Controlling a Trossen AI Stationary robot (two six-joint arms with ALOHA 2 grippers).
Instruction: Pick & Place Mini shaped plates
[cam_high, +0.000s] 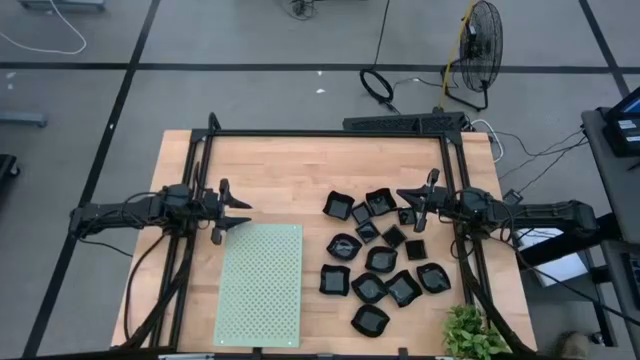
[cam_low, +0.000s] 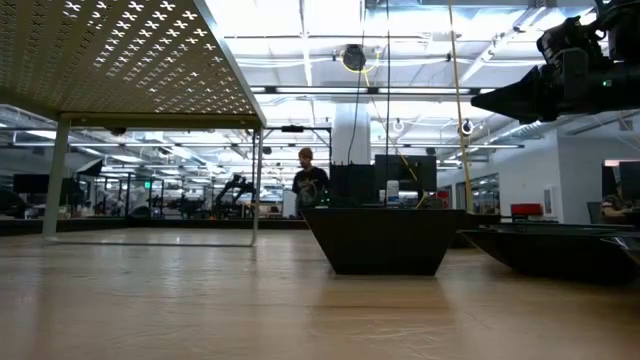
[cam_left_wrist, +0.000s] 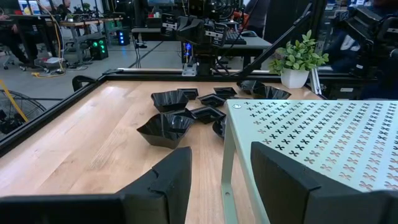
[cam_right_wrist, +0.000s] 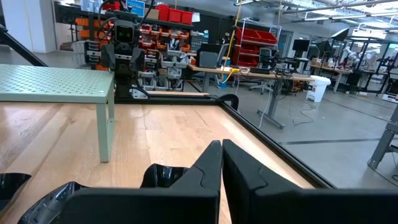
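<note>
Left gripper (cam_high: 237, 218) hovers fingers apart at the green mat's (cam_high: 262, 285) back corner, right gripper (cam_high: 409, 207) hangs pinched together over the black plates (cam_high: 381, 262) clustered on the table's (cam_high: 290, 170) right half.

grey floor (cam_high: 250, 90), black fan (cam_high: 483, 35)

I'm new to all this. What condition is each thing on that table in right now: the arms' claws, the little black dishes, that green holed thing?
Left gripper: open, empty, at the green mat's corner.
Right gripper: shut, empty, above the dishes.
Mini shaped plates: lying loose and upright in a cluster on the table's right half; none on the mat.
Green perforated mat: standing raised on legs, nothing on top.
Potted plant: upright at the table's edge.
</note>
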